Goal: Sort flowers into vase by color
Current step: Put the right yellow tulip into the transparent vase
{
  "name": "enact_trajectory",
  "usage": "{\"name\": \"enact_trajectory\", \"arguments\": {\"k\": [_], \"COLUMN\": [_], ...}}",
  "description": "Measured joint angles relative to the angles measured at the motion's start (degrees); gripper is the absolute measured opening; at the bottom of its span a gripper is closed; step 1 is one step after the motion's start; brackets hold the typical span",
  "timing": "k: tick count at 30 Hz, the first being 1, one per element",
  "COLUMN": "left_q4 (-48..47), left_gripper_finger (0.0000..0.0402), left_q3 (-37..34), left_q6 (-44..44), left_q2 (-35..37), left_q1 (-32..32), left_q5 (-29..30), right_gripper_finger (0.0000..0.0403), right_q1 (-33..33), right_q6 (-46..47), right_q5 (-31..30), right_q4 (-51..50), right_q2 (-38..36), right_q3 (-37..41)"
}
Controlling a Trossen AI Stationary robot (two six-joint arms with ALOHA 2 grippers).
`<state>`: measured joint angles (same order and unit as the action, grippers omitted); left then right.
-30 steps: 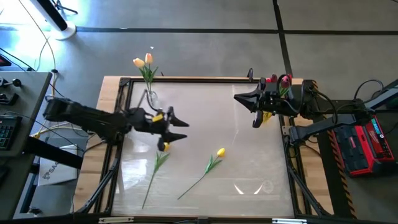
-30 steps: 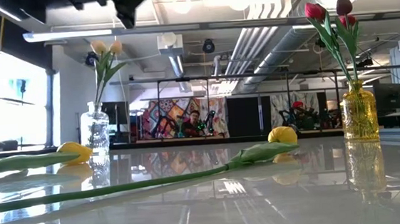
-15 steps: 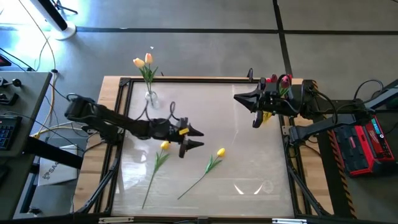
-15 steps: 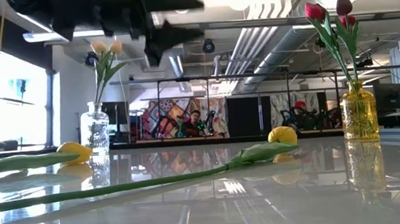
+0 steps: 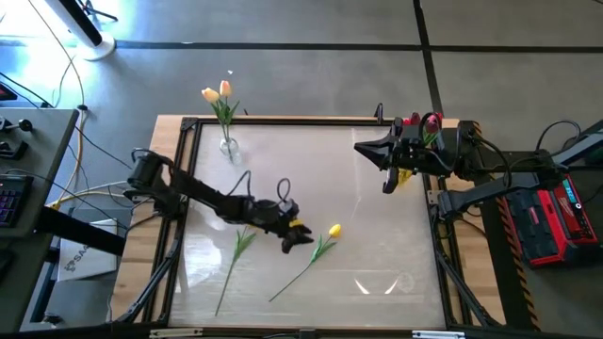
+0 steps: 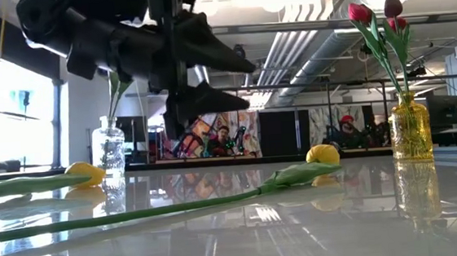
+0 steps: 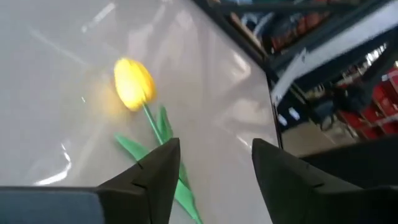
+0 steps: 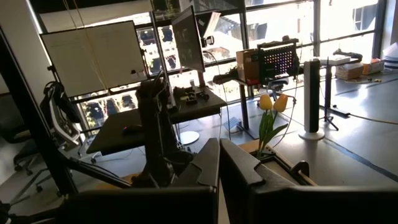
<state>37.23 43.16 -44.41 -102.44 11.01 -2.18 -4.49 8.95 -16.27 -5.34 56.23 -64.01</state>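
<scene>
Step in hand: approach. Left end effector [image 5: 303,237], fingers spread, empty, above yellow tulip [image 5: 334,231] lying mid-table [image 5: 377,188]. Right end effector [image 5: 369,148] pressed together, far right. Next: descend, pinch stem.

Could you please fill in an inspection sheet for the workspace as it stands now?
Surface: glossy white table in a dark frame, reflective.
Job's things: two yellow tulips lying loose, one near the centre, one to its left; clear vase with pale tulips at the far left; amber vase with red and maroon tulips at the far right.
Clutter: nothing seen.
Grippers: left gripper open, over the central tulip's stem; right gripper shut, parked by the amber vase.
Cables: wires beside the left arm.
Surroundings: red equipment at right; people far behind.
</scene>
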Motion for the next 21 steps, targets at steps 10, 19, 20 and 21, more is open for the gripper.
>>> {"name": "enact_trajectory", "arguments": {"k": [10,19,20,21], "left_q4": [-3.5,-15.1,-16.8,-18.8], "left_gripper_finger": [0.0165,0.0164,0.0164,0.0163], "left_q3": [3.8,9.6,10.4,11.1], "left_q6": [-5.7,-8.0,-8.1,-8.2], "left_q2": [-6.1,-8.5,-8.5,-8.5], "left_q1": [3.5,6.1,6.5,6.8], "left_q5": [1.7,2.8,3.6,4.6], "right_gripper_finger": [0.0000,0.0000,0.0000,0.0000], "right_q1": [0.0,0.0,0.0,0.0], "right_q6": [0.0,0.0,0.0,0.0], "right_q5": [0.0,0.0,0.0,0.0], "right_q4": [0.0,-0.6,-0.7,-0.8], "right_q2": [0.0,0.0,0.0,0.0], "right_q3": [0.0,0.0,0.0,0.0]}}
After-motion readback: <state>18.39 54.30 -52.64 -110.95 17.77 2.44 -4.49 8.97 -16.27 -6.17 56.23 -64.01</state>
